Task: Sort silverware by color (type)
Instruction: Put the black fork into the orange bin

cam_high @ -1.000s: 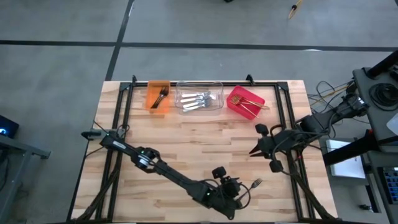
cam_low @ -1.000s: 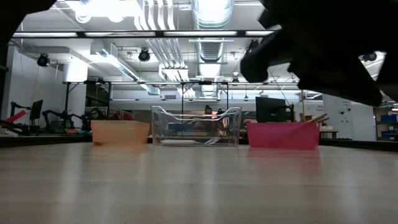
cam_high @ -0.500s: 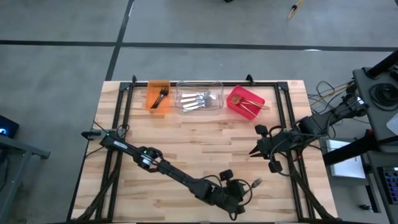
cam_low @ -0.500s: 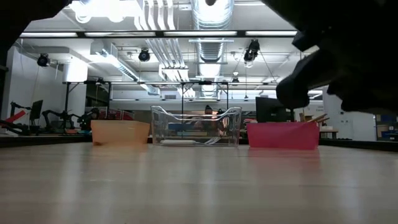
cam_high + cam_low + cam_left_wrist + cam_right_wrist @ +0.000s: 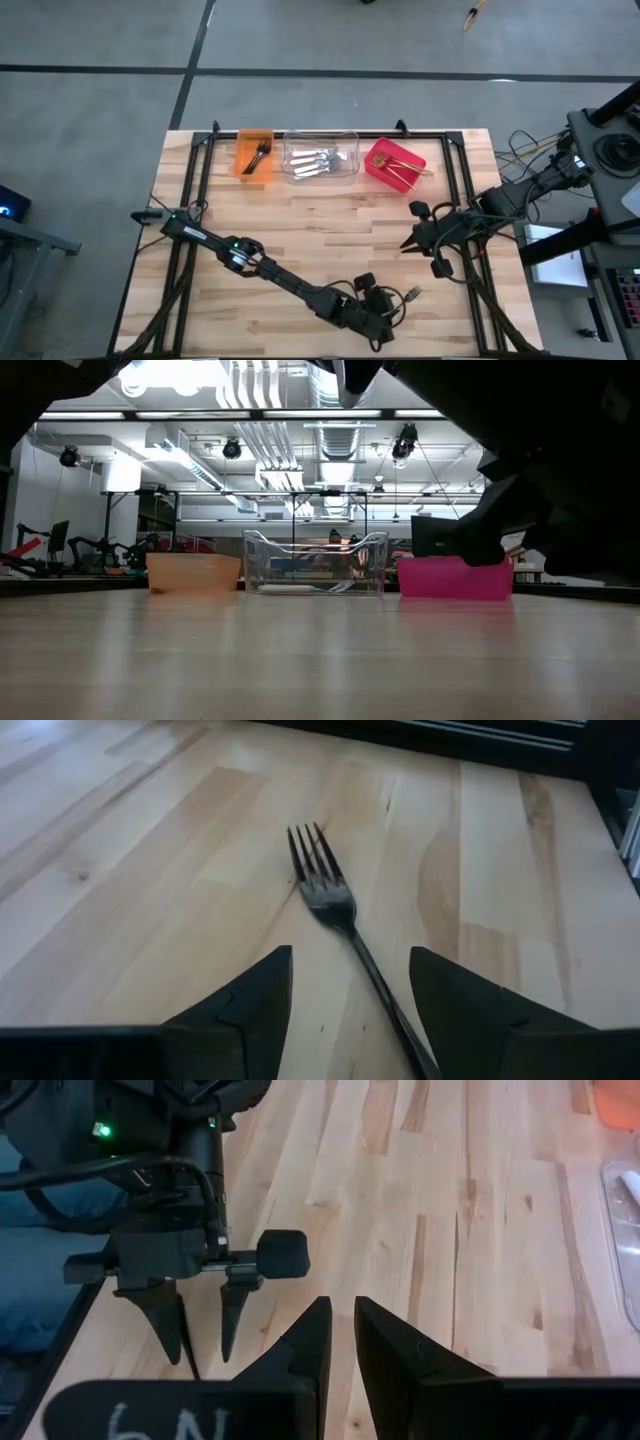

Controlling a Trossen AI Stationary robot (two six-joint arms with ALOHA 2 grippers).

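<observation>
I have my left gripper low over the near right part of the pale wooden table. Its two fingers have just spread apart, and the handle of a slim dark fork lies flat on the wood in the gap between them. The fork is not held. The arm has also slid a little closer to it than a moment ago. To me that means I am lined up to pinch it next.

My right gripper waits over the right side of the table, fingers nearly shut, holding nothing.

At the far edge, the orange plastic bin has a dark fork, the clear plastic bin has silver ones, and the red plastic bin has gold ones. I think this dark fork belongs in the orange one.
</observation>
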